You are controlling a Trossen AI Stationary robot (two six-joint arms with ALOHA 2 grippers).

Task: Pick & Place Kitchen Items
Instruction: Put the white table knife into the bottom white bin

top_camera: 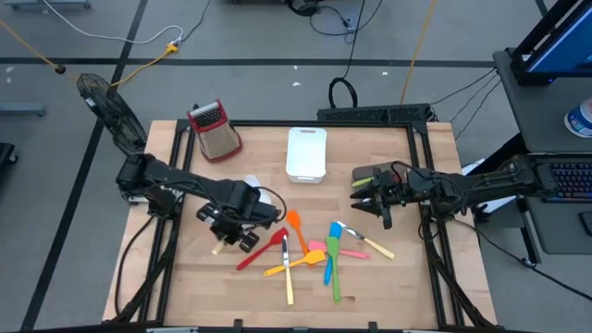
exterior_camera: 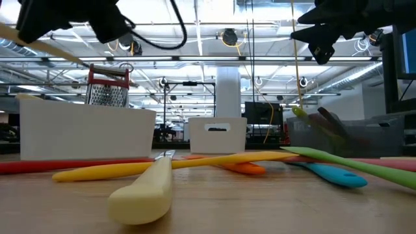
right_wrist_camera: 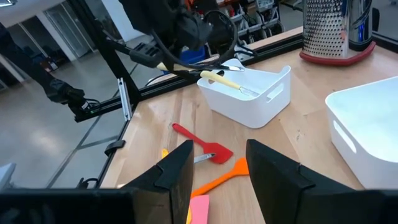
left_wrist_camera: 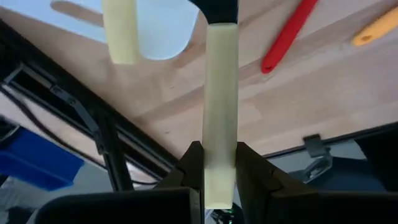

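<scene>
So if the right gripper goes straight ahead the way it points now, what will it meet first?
Probably the left gripper or the utensil it holds, above the table ahead of the open right gripper; depth is uncertain.

In the high view the left gripper (top_camera: 233, 225) covers the bin beneath it and most of the cream-handled utensil (top_camera: 218, 247) it clamps, whose working end is cut off in the left wrist view, while the utensils' (top_camera: 314, 252) overlapping heads are too small to sort.

Pale wood surface (top_camera: 185, 277), matt; perforated shiny metal grater (top_camera: 216, 131); smooth white plastic bin (top_camera: 306, 154); glossy coloured utensils (top_camera: 314, 252).
</scene>
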